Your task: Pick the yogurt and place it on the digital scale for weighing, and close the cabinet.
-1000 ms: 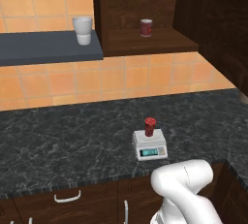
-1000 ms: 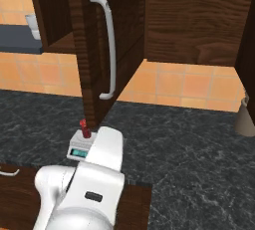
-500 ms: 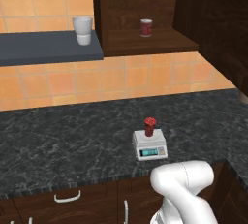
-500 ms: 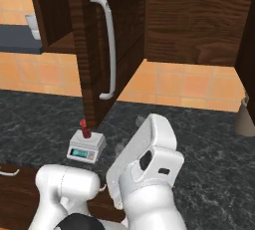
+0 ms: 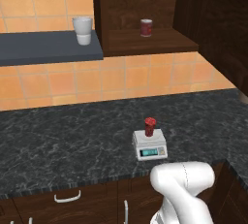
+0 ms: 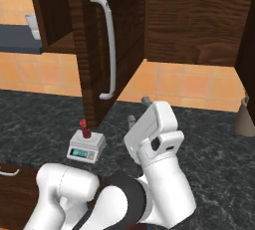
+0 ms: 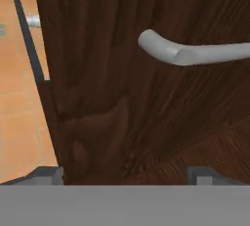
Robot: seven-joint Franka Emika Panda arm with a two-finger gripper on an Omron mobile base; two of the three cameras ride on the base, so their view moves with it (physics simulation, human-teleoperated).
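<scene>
The yogurt (image 5: 150, 126) stands upright on the plate of the digital scale (image 5: 150, 145), out on the dark stone desk (image 5: 58, 140), so the weighing half of the job looks finished. On the left a white cup (image 5: 83, 30) sits on the grey shelf (image 5: 43, 47); next comes a red can (image 5: 146, 27) inside the cabinet (image 6: 87, 50), whose door hangs wide open with its silver bar handle (image 6: 108, 45) facing the arm. The end effector (image 6: 138, 109) is raised beside the door's lower edge, presumably lining up to push it shut; its fingers (image 6: 146, 100) are spread wide open, and nothing appears between them. I count one yogurt, one scale, one cup, one can and one open door.
</scene>
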